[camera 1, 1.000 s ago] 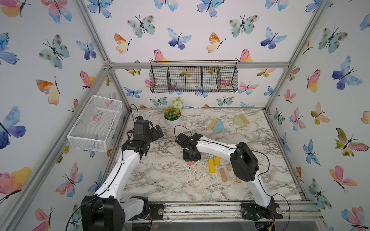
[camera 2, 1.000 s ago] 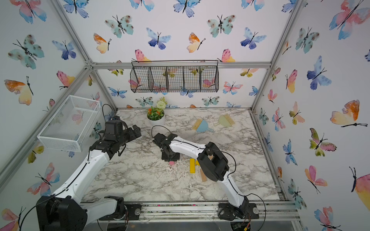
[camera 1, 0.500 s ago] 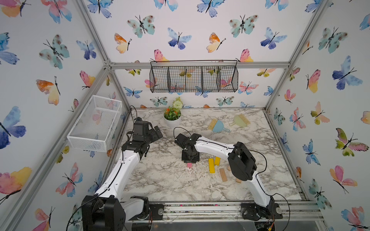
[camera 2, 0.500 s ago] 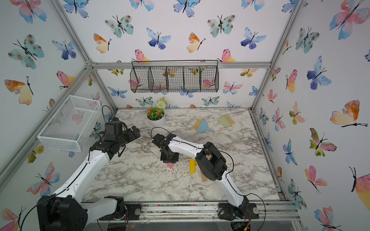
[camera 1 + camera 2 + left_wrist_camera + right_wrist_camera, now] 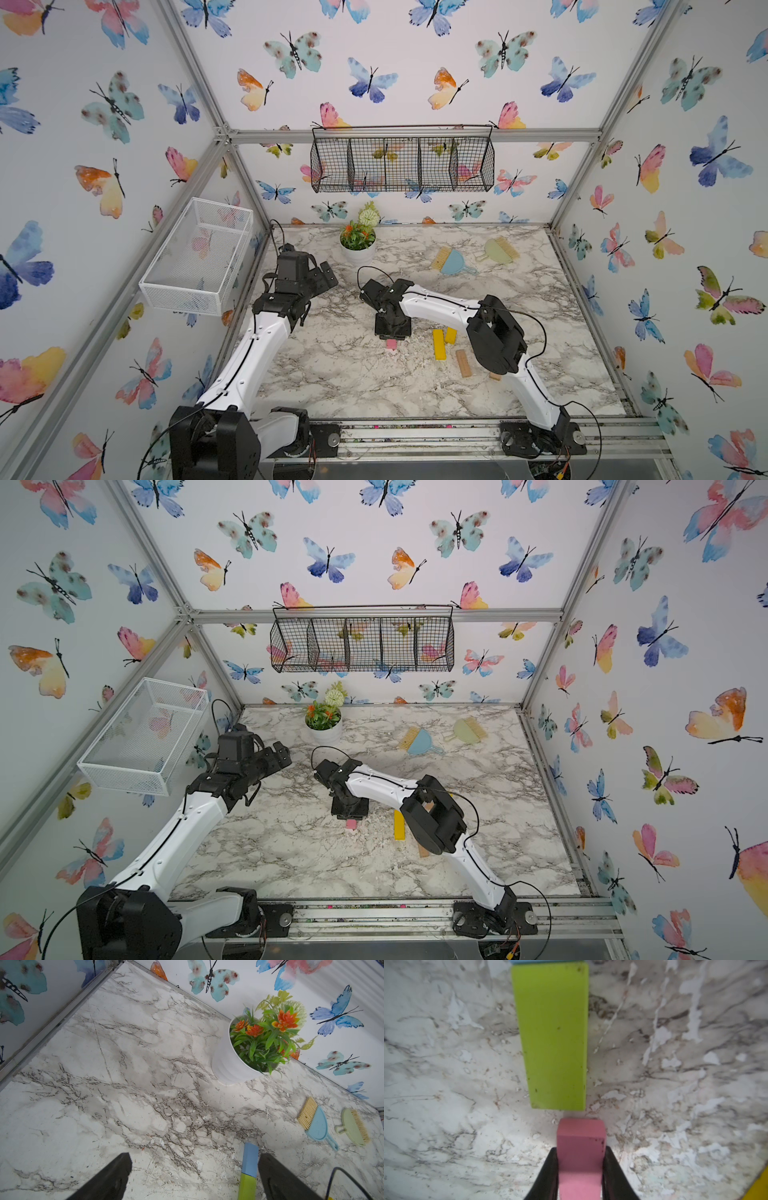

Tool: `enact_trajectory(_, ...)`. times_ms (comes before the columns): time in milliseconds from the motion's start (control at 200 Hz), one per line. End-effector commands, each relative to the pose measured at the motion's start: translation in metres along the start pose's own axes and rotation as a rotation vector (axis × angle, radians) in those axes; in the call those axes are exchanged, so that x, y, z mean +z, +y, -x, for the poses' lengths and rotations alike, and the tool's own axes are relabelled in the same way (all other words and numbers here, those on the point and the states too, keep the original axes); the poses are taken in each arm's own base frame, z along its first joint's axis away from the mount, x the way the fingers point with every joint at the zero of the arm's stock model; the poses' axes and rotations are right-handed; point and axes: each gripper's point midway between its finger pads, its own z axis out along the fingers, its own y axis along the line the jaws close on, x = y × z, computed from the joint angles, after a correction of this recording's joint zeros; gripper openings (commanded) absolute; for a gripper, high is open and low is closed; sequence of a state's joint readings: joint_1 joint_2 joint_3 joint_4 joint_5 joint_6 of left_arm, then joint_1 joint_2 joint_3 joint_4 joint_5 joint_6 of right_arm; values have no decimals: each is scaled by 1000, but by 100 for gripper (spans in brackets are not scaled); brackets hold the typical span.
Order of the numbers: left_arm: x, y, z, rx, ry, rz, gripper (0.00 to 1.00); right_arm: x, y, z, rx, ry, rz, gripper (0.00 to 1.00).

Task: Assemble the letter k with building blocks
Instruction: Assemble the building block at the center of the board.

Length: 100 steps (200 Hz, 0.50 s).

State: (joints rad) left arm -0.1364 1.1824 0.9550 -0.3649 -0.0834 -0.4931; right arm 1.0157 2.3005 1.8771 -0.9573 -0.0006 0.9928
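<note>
My right pincer is closed tight on a pink block, one black finger against each long side. Only my right wrist camera shows this grip plainly. There the pink block's free end stops just short of a green block lying flat on the marble table, a narrow gap between them, with the pink one set slightly to one side. A sliver of a blue block meets the green block's far end. A yellow corner shows at the picture's edge.

In both top views the right pincer points straight down near the table's middle. It hides the green and blue blocks, and only a pink tip pokes out beneath it. These views alone show the spare pieces beside my right forearm: a long yellow block, a shorter yellow one touching it, and a tan block just beyond. Whether the pink block touches the table I cannot tell.

My left pincer is spread wide and holds nothing. It hangs above the table's left side, well apart from the blocks. Its wrist camera shows the blue and green blocks end to end in one line. It also shows a potted plant and blue and green dustpans at the back.
</note>
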Motion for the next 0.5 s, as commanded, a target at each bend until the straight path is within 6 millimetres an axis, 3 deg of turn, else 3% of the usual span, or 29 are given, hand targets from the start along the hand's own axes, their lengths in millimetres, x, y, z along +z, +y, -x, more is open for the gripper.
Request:
enact_trajectory(0, 0, 4, -4, -1, 12, 3, 98, 5, -1, -2, -22, 5, -26, 1)
enact_trajectory(496, 1, 4, -5, -2, 20, 1, 98, 14, 2, 6, -45, -16, -50, 1)
